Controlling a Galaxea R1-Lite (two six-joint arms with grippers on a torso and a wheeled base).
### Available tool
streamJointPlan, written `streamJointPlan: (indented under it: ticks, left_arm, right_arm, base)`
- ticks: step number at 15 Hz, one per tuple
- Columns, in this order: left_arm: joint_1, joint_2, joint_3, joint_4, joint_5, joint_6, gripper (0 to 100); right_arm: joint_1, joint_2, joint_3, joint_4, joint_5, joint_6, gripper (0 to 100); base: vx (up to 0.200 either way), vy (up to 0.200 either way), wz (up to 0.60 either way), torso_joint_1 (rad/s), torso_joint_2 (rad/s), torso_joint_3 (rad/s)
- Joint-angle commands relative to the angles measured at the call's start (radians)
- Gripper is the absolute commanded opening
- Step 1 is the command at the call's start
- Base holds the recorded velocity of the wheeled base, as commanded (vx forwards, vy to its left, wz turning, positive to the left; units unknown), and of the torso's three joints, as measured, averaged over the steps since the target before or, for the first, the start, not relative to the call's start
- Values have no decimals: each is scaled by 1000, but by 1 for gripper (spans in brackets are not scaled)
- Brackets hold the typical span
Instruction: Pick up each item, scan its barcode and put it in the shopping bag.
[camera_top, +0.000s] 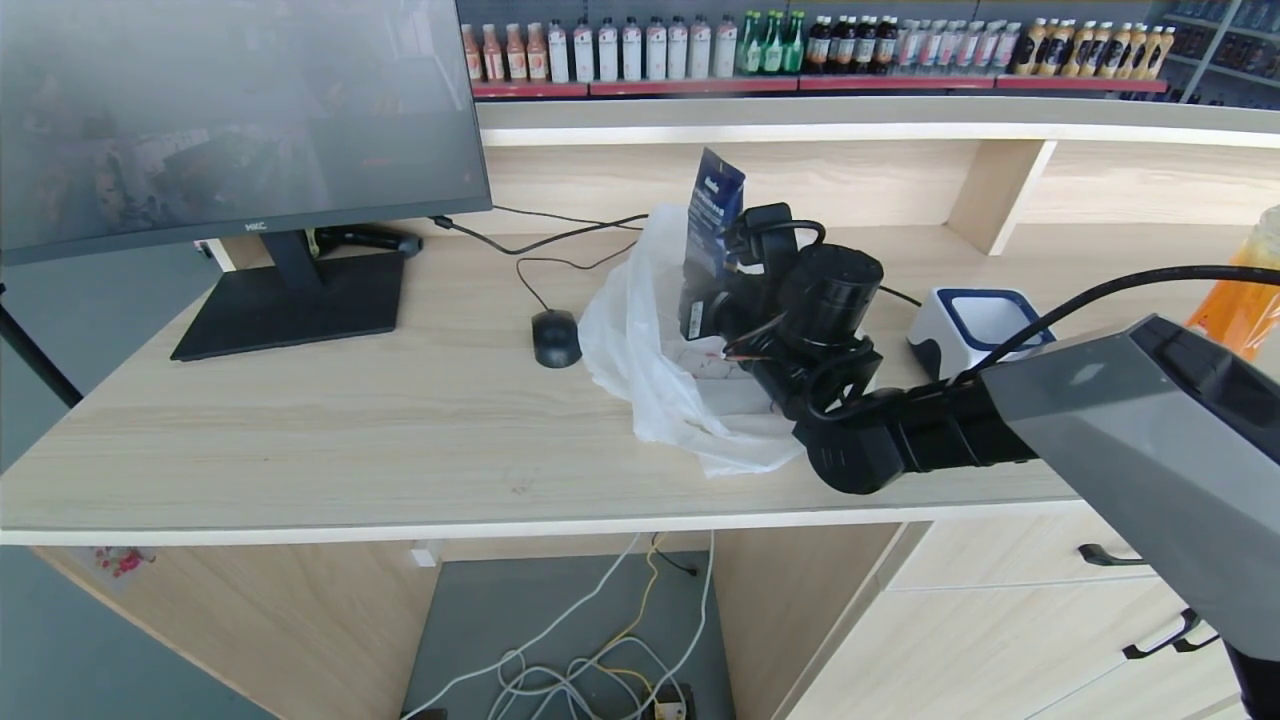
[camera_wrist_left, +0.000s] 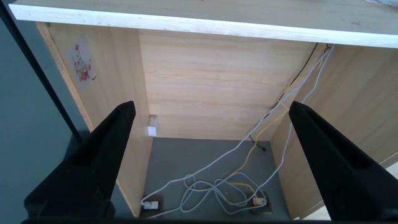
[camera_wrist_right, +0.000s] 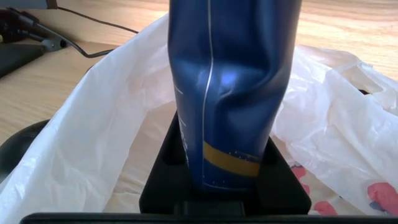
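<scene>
Bagging looks to be the step in hand. The left gripper (camera_wrist_left: 210, 118) hangs low in front of the counter (camera_top: 300, 430), about level with the base of the shopping bag (camera_top: 640, 340), its fingers spread apart and holding nothing. The right gripper (camera_top: 705, 300) is clamped on the lower end of a blue pouch (camera_top: 713, 210). It holds the pouch upright right over the bag's open mouth, with the white plastic bunched around the fingers. Whether the barcode was read cannot be told from here.

The next move, as I judge it, calls for lowering the pouch deeper into the bag and opening the fingers without snagging the thin plastic. The pouch is tall and soft, so it may tip over the bag's rim when let go.

On the pale wood counter, a dark monitor (camera_top: 230, 110) stands well to the left of the bag. A black mouse (camera_top: 556, 338) lies just beside the bag on that same side. Near the bag's right side sits the white scanner (camera_top: 965, 330), and farther right an orange bottle (camera_top: 1240, 300) waits at the edge.

Behind the bag, past a raised ledge, a shelf of bottles (camera_top: 800, 45) runs across the room.
</scene>
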Motion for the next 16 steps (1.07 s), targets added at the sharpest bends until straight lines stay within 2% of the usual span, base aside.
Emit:
streamJointPlan:
  ticks: [1,9,10,16]
  left_arm:
    - [0,0,0,0,0,0,100]
    - [0,0,0,0,0,0,100]
    - [0,0,0,0,0,0,100]
    - [0,0,0,0,0,0,100]
  right_arm:
    - [0,2,5,1,0,0,0]
    - [0,4,20,1,0,1,0]
    - [-2,4,20,1,0,1,100]
    - [-3,2,14,-2,0,1,100]
  base:
    - [0,0,0,0,0,0]
    - [0,0,0,0,0,0]
    - [0,0,0,0,0,0]
    - [0,0,0,0,0,0]
